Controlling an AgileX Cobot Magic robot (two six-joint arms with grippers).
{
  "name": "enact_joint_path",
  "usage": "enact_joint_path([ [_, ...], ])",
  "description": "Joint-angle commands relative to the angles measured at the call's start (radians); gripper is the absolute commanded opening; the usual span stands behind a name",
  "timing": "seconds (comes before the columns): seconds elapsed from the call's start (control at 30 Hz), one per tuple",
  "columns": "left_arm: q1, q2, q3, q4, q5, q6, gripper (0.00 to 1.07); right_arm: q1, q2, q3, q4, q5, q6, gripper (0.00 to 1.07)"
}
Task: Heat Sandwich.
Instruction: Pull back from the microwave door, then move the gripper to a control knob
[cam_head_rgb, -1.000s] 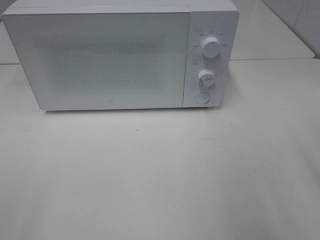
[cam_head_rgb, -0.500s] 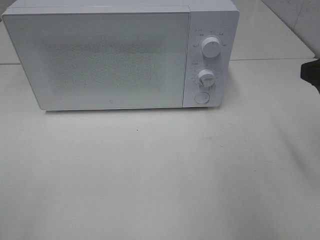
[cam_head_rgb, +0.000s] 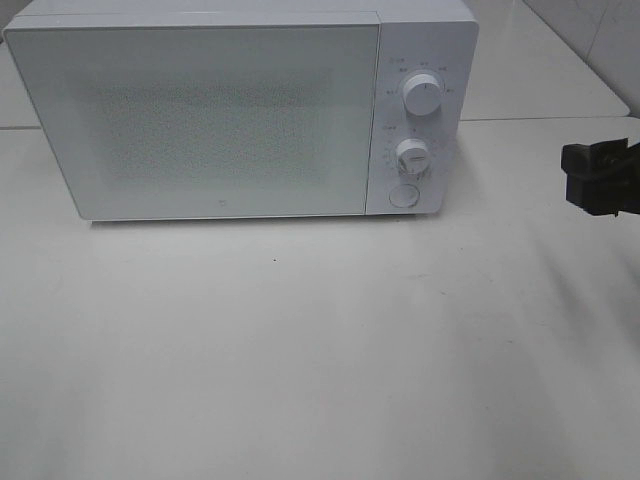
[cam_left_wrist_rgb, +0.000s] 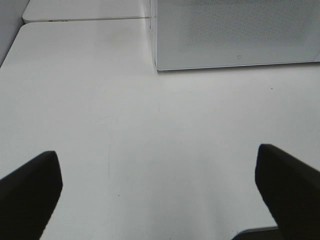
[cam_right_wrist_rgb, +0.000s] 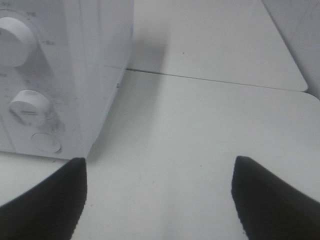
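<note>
A white microwave (cam_head_rgb: 220, 120) stands at the far side of a white table (cam_head_rgb: 300, 350) with its frosted door (cam_head_rgb: 200, 150) closed. The sandwich shows in no view (whether it sits behind that door cannot be told). The right gripper (cam_right_wrist_rgb: 159, 162), jaws spread and empty, hovers right of the control panel, and the left gripper (cam_left_wrist_rgb: 156, 150), equally spread and empty, hangs well short of the microwave's left corner. The step is probably a reach for the panel, so the right arm should come in level and set one fingertip squarely on the round button (cam_head_rgb: 403, 196) without brushing the knob (cam_head_rgb: 412, 154) just above.
</note>
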Motion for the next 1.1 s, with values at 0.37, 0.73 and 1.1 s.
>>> enact_joint_path([
  [0.37, 0.002, -0.027, 0.003, -0.005, 0.000, 0.003, 1.04, 0.270, 0.183, 0.050, 0.416, -0.401, -0.183, 0.76],
  [0.73, 0.002, -0.027, 0.003, -0.005, 0.000, 0.003, 1.04, 0.453, 0.325, 0.048, 0.526, -0.635, -0.134, 0.76],
  [1.1, 0.002, -0.027, 0.003, -0.005, 0.000, 0.003, 1.04, 0.563, 0.439, -0.003, 0.594, -0.718, -0.045, 0.76],
])
